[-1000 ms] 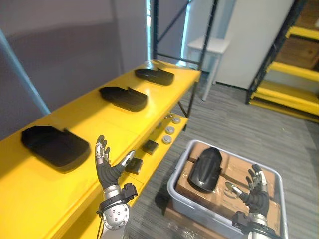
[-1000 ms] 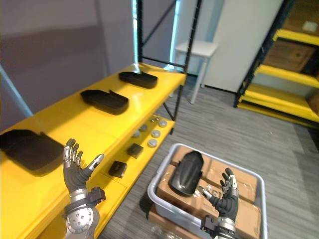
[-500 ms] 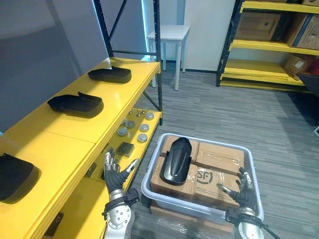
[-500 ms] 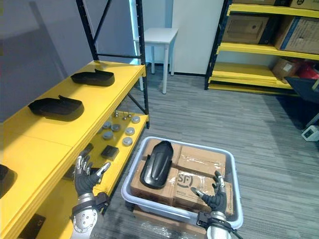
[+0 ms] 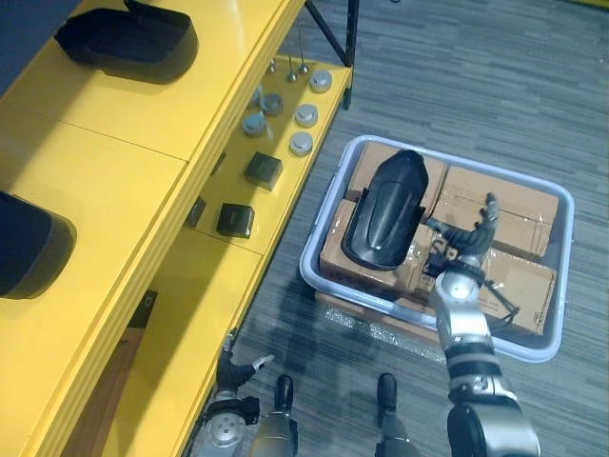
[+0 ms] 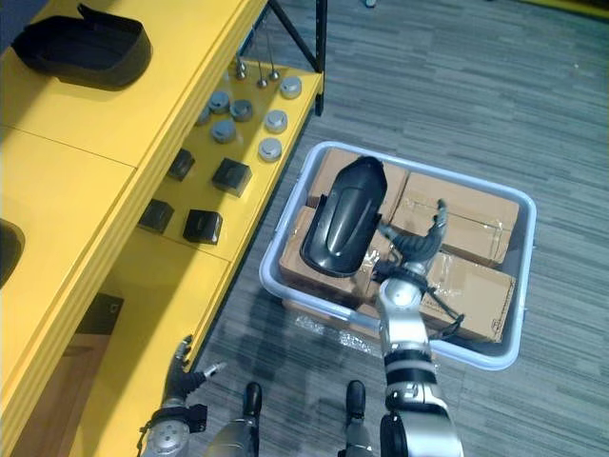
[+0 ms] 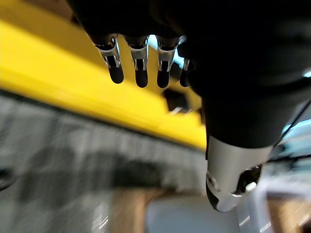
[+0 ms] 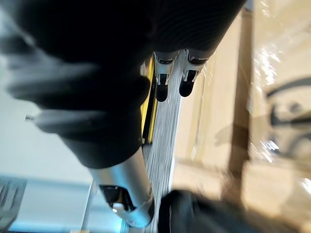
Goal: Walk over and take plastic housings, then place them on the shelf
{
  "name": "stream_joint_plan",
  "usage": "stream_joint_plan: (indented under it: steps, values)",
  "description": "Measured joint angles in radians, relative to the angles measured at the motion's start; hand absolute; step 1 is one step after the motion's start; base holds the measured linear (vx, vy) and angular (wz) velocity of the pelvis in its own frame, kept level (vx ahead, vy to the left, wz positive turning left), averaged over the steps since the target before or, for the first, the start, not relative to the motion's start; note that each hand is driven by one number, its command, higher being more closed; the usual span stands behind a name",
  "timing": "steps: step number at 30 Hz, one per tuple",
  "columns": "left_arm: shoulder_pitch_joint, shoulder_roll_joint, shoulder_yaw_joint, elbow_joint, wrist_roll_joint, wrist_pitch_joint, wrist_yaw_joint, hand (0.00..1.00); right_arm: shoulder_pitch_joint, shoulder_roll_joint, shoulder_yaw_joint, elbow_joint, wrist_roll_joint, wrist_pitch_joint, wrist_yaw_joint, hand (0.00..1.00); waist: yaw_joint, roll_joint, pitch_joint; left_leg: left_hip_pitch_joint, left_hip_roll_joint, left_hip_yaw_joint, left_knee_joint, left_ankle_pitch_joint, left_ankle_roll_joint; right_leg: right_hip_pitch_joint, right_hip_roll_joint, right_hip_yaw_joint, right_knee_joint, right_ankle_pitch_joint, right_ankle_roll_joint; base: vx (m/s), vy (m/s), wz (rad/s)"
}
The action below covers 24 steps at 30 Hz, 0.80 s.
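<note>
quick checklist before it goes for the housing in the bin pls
1. Black housing lies uncovered on the cardboard boxes in the bin: ok.
2. Right hand open, empty, close beside the housing: ok.
3. Left hand open but low by the shelf's edge, far from the housing: not ok for a two-handed lift.
4. Shelf has bare yellow between two housings: ok.
5. Firm hold under the housing's rim: not yet.
</note>
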Motion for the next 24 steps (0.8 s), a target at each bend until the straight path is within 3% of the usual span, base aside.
stream_joint_plan:
  steps: [7, 14, 15, 24]
  values:
    - [-0.056, -0.002, -0.013, 0.196, -0.042, -0.002, -0.027, 0.00, -0.178, -0.114, 0.008, 0.314, -0.026, 0.029, -0.017, 0.00, 0.023, 0.003, 0.023, -0.081, -0.002, -0.038, 0.034, 0.000, 0.000, -0.045, 0.003, -0.028, 0.000, 0.011, 0.001, -0.03, 0.028, 0.10]
    - [-0.080, -0.001, -0.013, 0.260, -0.064, 0.001, -0.033, 0.00, -0.308, -0.191, 0.122, 0.544, 0.018, 0.030, 0.128, 0.00, 0.051, 0.007, 0.037, -0.140, -0.005, -0.091, 0.057, 0.000, 0.000, -0.068, 0.010, -0.064, 0.001, 0.017, -0.002, -0.01, 0.010, 0.16]
    - [-0.086, -0.001, -0.014, 0.260, -0.064, 0.000, -0.034, 0.00, -0.312, -0.199, 0.133, 0.551, 0.019, 0.030, 0.138, 1.00, 0.051, 0.007, 0.037, -0.151, -0.005, -0.102, 0.057, 0.000, 0.000, -0.071, 0.011, -0.077, 0.001, 0.017, -0.002, 0.00, -0.001, 0.25]
    - [-0.097, -0.003, -0.039, 0.261, -0.081, 0.003, -0.049, 0.00, -0.414, -0.334, 0.151, 0.713, 0.018, 0.047, 0.188, 1.00, 0.070, 0.022, 0.045, -0.174, -0.020, -0.152, 0.038, 0.034, -0.007, -0.077, 0.007, -0.115, 0.001, 0.017, -0.003, 0.01, -0.005, 0.16]
